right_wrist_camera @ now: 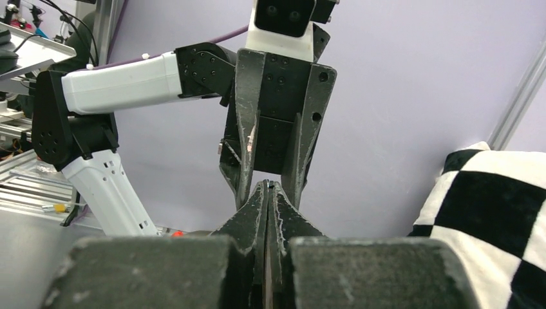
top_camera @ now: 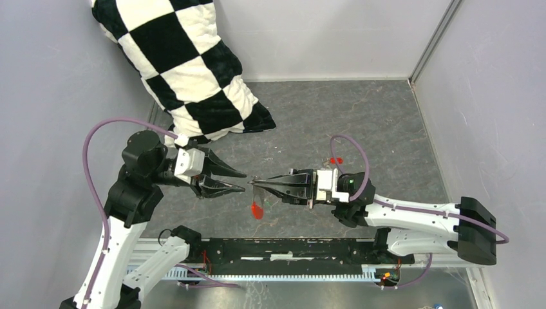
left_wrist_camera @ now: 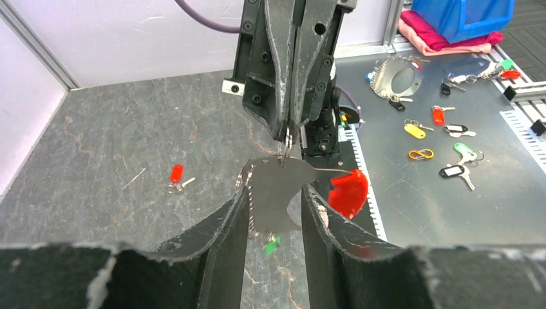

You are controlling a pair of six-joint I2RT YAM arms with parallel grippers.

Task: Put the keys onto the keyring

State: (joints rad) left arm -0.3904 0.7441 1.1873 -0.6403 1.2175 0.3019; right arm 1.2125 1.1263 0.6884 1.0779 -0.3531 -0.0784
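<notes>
Quick read on the handoff. Your right gripper (left_wrist_camera: 286,139) is pinched fully shut on the keyring (top_camera: 255,194). The red tag (left_wrist_camera: 348,193) dangles just under its tips and the green tag (left_wrist_camera: 272,245) hangs lower. Your left gripper (top_camera: 244,181) faces it tip to tip, about halfway open. Its fingers stop just short of a flat silver piece (left_wrist_camera: 275,201) that hangs right below the right tips. It's too close and blurry to say whether that's the ring or the plain key, and the left isn't clamping or straddling it.

What matters most is the red-headed key (left_wrist_camera: 175,174). It lies flat on the table (left_wrist_camera: 116,129), ahead of the left fingers and off to their left, well apart from the ring, with its blade pointing roughly across your approach. It's closer to the right wrist, but that gripper is busy, so I'd say the pickup falls to the left.
</notes>
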